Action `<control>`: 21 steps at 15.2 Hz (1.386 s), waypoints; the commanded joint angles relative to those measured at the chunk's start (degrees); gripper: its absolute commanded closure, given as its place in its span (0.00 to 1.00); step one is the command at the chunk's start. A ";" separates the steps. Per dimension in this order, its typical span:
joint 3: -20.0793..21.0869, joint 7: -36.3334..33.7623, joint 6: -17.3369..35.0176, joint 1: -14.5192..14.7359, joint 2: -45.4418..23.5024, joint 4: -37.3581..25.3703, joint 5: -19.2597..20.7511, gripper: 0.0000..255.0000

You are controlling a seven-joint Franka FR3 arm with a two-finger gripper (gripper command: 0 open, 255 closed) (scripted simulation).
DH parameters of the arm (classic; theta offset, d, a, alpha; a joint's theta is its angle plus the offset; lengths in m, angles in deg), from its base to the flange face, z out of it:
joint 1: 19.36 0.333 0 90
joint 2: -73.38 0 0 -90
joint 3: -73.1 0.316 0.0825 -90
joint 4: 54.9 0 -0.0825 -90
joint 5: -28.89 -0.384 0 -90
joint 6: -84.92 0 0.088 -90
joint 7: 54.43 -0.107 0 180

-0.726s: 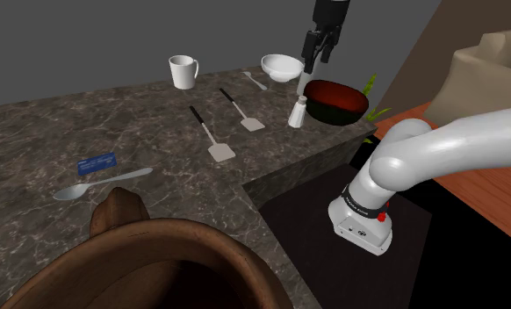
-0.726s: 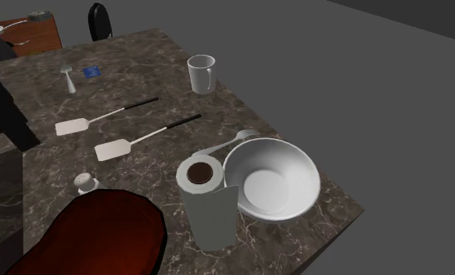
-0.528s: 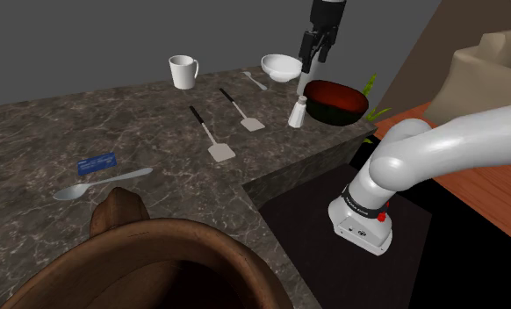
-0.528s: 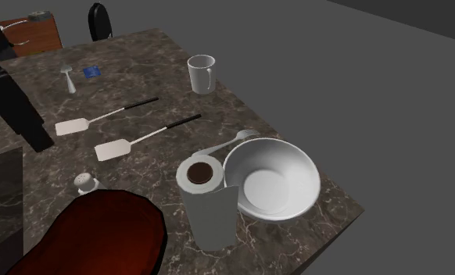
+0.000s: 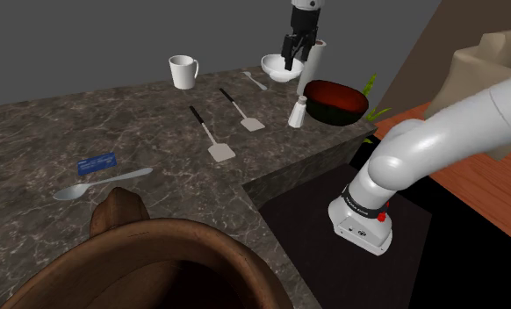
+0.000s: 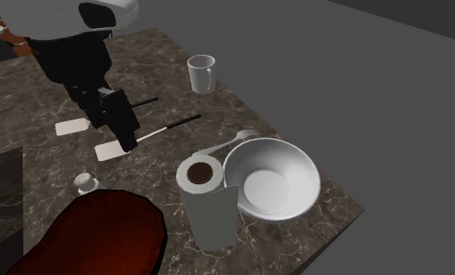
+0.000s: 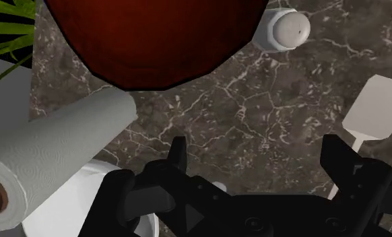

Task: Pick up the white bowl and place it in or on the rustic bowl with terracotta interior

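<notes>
Gripper (image 5: 292,61) high over marble counter (image 5: 140,123), jaws wide and empty, presumably raised to clear paper towel roll (image 6: 208,199) crowding white bowl (image 6: 273,181) at counter corner, red-lined bowl (image 5: 334,101) just beside, handy for short transfer.

On the dark veined countertop (image 5: 34,132) a white mug (image 5: 183,70) stands upright near the far edge, and two black-handled spatulas lie side by side without touching, the nearer spatula (image 5: 214,139) and the farther spatula (image 5: 241,111). A grey spoon (image 5: 100,184) lies just beside a small blue card (image 5: 96,162) toward the shoulder view's left. A paper towel roll (image 6: 208,203) stands upright, with a small white shaker (image 6: 86,183) near it.
</notes>
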 commanded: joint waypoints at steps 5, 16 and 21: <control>-2.62 2.65 6.35 -1.06 -11.62 -6.24 0.81 0.00; -5.95 7.74 12.18 -3.32 -32.65 -22.97 -0.96 0.00; -6.09 7.78 15.82 -3.56 -33.59 -20.27 -1.02 0.00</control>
